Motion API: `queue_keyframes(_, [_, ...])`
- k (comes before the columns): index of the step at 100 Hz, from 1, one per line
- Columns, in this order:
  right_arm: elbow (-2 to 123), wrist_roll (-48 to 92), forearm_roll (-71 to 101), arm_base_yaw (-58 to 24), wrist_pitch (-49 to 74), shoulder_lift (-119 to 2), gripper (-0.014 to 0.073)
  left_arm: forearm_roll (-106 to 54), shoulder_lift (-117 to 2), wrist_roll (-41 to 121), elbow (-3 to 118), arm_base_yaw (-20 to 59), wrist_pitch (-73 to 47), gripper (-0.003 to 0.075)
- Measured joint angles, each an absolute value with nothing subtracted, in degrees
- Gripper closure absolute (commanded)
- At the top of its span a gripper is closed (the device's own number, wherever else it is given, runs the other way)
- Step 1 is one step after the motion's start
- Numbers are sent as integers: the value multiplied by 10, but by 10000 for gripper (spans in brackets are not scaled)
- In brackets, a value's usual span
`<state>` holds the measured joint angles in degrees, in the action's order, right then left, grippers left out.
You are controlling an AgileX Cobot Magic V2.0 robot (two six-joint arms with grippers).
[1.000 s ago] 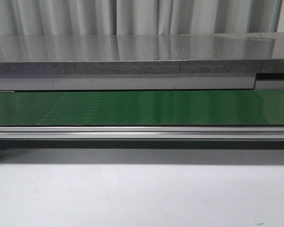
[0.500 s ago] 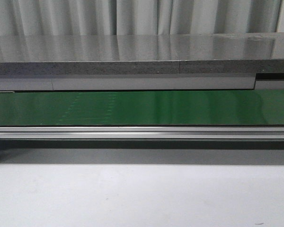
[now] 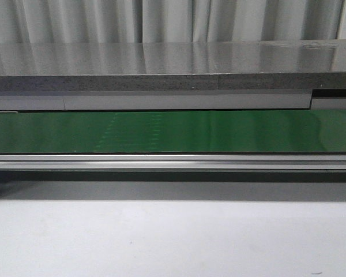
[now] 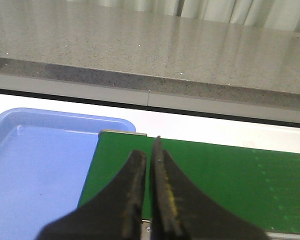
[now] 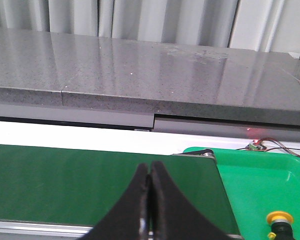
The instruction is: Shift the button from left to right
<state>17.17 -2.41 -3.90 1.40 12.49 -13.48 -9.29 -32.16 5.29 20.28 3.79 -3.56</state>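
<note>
From my screen I see a long green belt [image 3: 173, 131] that runs from side to side in the front view, with a metal rail [image 3: 173, 161] along its near edge and a grey stone counter [image 3: 161, 66] behind it. Behind the counter hangs a pale curtain [image 3: 161, 20]. Neither arm shows in this view.

In the left wrist view, the left gripper [image 4: 151, 150] hangs over the end of the belt. Its two dark fingers [image 4: 134, 185] are pressed almost together (only a thin slit stays between them) and there is nothing between them. Just beside this end of the belt lies a blue tray [image 4: 35, 170], and I see no object in the part of it that is visible.

In the right wrist view, the right gripper [image 5: 148, 176] is over the other end of the belt. Its fingers [image 5: 165, 200] are clenched tip to tip and they hold nothing. Next to this end of the belt is a green tray [image 5: 250, 175]. The button [image 5: 280, 223] lies inside this green tray, near the lower corner of the picture, with its yellow head toward the camera and its dark body partly cut by the edge of the frame. It is well apart from the right gripper. Some thin wires [image 5: 270, 145] lie at the far rim of the green tray.
</note>
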Motion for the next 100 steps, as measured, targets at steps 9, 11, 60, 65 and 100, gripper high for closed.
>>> queue_keyframes(9, [172, -24, -39, 14, 125, -135, 662, -93, -322, 53, 203, 38, -36, 715])
queue_keyframes(11, [172, -24, -39, 14, 125, -135, 662, -93, -322, 53, 203, 38, -36, 715])
queue_keyframes(60, [172, -24, -39, 14, 125, -135, 662, -93, -322, 53, 203, 38, -36, 715])
queue_keyframes(65, [172, -24, -39, 14, 125, -135, 662, -93, -322, 53, 203, 38, -36, 715])
queue_keyframes(100, [128, -53, -39, 0, 112, -101, 662, -93, -322, 53, 203, 38, -36, 715])
